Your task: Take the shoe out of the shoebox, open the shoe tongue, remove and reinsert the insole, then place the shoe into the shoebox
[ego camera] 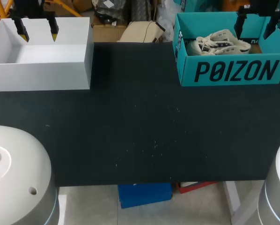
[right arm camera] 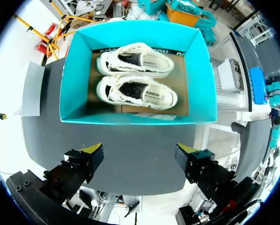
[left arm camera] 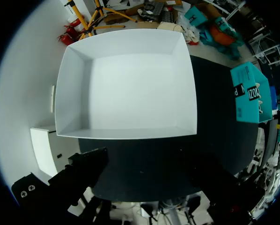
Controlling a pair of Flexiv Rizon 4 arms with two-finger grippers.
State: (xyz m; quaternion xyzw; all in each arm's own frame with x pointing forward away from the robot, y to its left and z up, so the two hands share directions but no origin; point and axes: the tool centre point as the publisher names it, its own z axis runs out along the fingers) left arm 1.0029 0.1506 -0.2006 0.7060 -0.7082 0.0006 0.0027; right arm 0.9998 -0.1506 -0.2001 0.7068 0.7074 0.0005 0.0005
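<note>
You're at the very start: both shoes (right arm camera: 136,78) lie inside the shoebox (ego camera: 233,71), your right gripper (ego camera: 256,23) hangs over it, fingers spread and empty, your left gripper (ego camera: 37,30), equally spread, hangs well apart from it over the white box (ego camera: 41,70), so every step remains.

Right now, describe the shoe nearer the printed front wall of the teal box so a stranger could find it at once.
On the black table, go to the teal shoebox at the far right corner, across from the white box. Two white, frayed-edged shoes lie side by side inside it. The wanted shoe is the one nearer the printed front wall, its twin nearer the back wall.
</note>
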